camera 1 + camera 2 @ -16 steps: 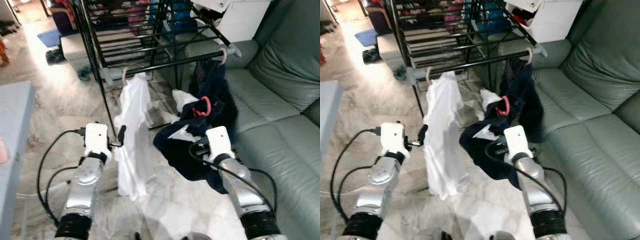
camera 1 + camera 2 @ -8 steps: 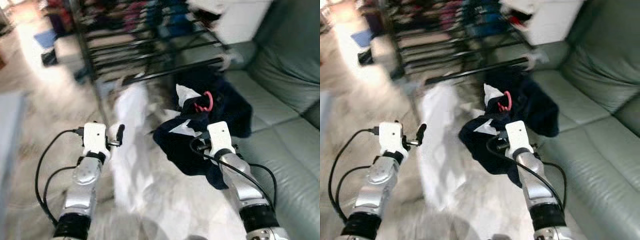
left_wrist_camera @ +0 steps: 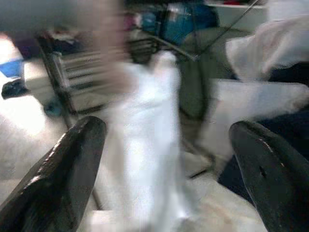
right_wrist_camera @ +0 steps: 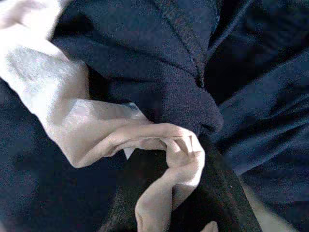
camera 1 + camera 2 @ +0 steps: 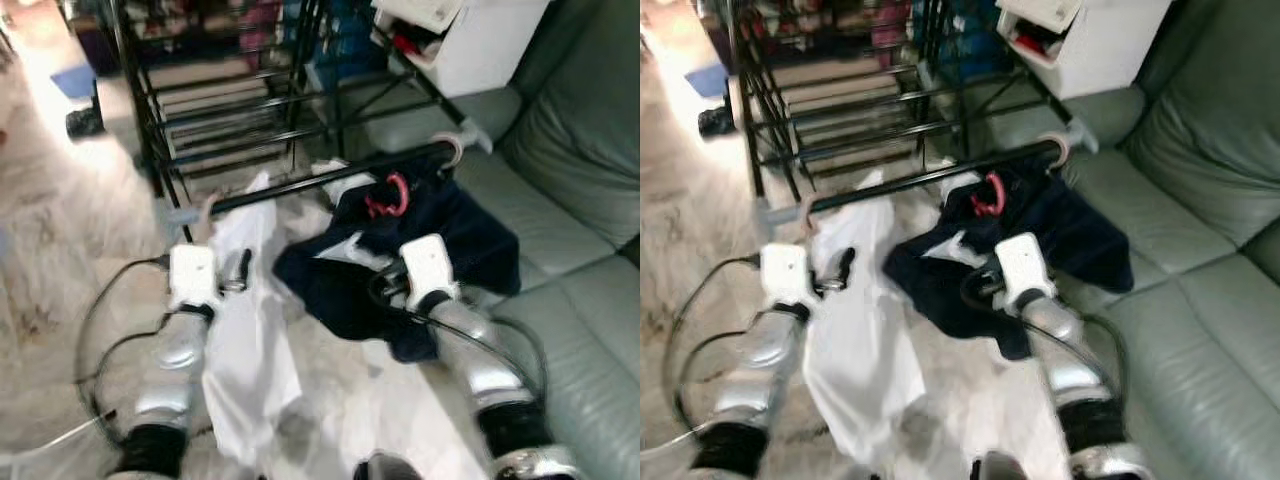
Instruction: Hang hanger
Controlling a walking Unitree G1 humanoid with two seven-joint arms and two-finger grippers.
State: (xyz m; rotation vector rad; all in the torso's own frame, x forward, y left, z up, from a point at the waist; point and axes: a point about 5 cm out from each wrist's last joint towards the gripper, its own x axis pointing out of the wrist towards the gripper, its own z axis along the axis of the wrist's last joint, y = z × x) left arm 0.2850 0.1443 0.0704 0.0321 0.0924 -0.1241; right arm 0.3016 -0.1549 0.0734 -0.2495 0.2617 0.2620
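A navy garment (image 5: 440,250) with a red hanger hook (image 5: 386,194) at its top hangs bunched in my right gripper (image 5: 387,290), which is shut on the dark cloth; white lining (image 4: 87,121) wraps over the fingers (image 4: 217,198). The red hook sits just below the black rack rod (image 5: 320,180). A white garment (image 5: 250,320) hangs from that rod on a pale hanger. My left gripper (image 5: 240,268) is open in front of the white garment, its fingers (image 3: 72,164) spread wide and holding nothing.
The black drying rack (image 5: 240,80) has bare bars behind the rod. A grey-green sofa (image 5: 570,230) runs along the right, with a white box (image 5: 470,40) at its far end. A dark shoe (image 5: 85,122) lies on the marble floor at left.
The camera has moved closer to the rack. My right gripper has brought the navy garment up, so the red hook is nearer the rod. The left gripper stays open by the white garment.
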